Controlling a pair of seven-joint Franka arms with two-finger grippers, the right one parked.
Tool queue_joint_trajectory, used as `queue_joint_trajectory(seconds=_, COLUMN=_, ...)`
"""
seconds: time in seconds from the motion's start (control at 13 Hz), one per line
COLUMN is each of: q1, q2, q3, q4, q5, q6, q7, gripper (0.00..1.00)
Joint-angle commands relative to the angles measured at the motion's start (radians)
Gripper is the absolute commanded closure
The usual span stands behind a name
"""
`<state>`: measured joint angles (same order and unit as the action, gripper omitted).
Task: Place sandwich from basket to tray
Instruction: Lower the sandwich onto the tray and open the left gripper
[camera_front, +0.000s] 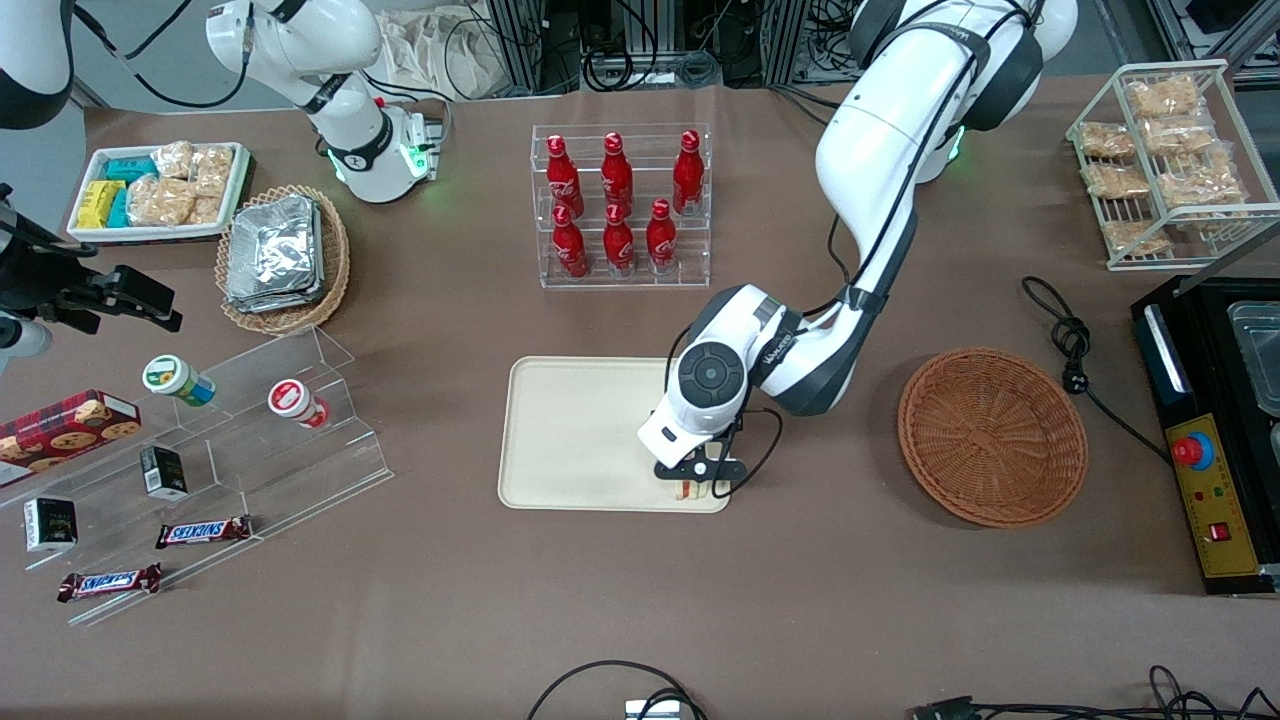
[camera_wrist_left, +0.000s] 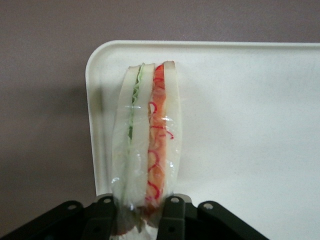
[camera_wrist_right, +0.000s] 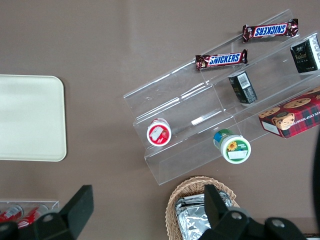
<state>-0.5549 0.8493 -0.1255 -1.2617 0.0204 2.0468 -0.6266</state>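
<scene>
The left arm's claw (camera_front: 697, 478) sits low over the tray (camera_front: 580, 430), at the corner nearest the front camera on the working arm's side, and its two black fingers (camera_wrist_left: 172, 215) are clamped on the sandwich (camera_wrist_left: 147, 145). In the wrist view the sandwich shows as a wedge in clear wrap, pale bread with a green line of filling along one seam and orange-red filling with curled red strands along the other (the wrap catches the light at its lower end). It lies over the tray's rounded corner, close to the rim; whether it touches the tray surface cannot be told. The basket (camera_front: 992, 436) stands on the brown desk (camera_front: 820, 600) well apart from the tray, toward the working arm's end. A clear rack of red bottles (camera_front: 620, 205) stands farther from the front camera than the tray.
</scene>
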Motion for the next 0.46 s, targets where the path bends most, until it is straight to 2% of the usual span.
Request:
queue_joint_trajectory(seconds=0.0, q1=-0.004, q2=-0.054, q3=0.013, q4=-0.008, q5=0.006, q6=-0.005, q7=-0.004, gripper=0.0)
queue_joint_trajectory(seconds=0.23, q1=-0.002, q2=-0.163, q3=0.012, q4=-0.079, q5=-0.003, q6=-0.063, q7=-0.012, gripper=0.0)
queue_joint_trajectory(seconds=0.38, q1=0.003, q2=-0.287, q3=0.018, q4=-0.209, q5=-0.003, q6=-0.065, q7=-0.001, gripper=0.0)
